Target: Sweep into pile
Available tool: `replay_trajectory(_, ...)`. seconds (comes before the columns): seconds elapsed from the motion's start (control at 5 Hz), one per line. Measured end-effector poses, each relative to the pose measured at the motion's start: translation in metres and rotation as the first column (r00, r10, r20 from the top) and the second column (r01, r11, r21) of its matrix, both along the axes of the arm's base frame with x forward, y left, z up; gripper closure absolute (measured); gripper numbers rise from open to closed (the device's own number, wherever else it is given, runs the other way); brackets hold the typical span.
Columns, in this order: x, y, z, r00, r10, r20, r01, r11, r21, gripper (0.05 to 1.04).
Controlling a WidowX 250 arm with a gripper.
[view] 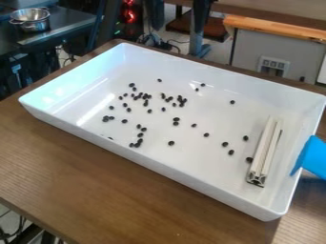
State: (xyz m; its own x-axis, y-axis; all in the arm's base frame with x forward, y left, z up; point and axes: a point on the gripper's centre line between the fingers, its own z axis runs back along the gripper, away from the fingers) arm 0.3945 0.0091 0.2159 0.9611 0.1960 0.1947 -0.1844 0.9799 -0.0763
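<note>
Nearest the camera, the brown table (83,167) carries a white tray (146,160). I judge the sweep barely begun: black beans (171,143) lie scattered inside, thickest toward the far left, all still to gather. A pale bar (262,152) rests at the tray's right; I can't tell the gripper's state.

Black pieces (171,143), white tray (83,132), brown table (127,190).
The table carries darker streaks of wood grain; the long bar (262,147) looks off-white, perhaps cream, with grey-and-black patterning on its end. The thing at the right edge (313,157) is plain, bright blue. The pot (30,21) is silver, the bench top (274,27) orange-tan, the panel (251,52) grey, the light (129,15) red.
</note>
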Motion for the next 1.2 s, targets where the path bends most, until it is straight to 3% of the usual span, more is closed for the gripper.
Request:
replay_trajectory(0.2,0.002,-0.001,-0.012,0.999,0.003,-0.032,-0.003,1.000,-0.002,0.083)
replay_trajectory(0.4,0.005,-0.010,-0.018,1.000,-0.003,-0.026,0.003,1.000,0.002,0.083)
replay_trajectory(0.8,0.006,-0.038,-0.036,1.000,-0.009,-0.024,0.009,1.000,-0.021,0.083)
replay_trajectory(1.0,0.003,-0.056,-0.039,0.999,0.009,-0.037,-0.010,0.999,-0.033,0.083)
replay_trajectory(1.2,-0.005,-0.073,-0.050,0.997,0.029,-0.068,-0.030,0.999,-0.017,0.083)
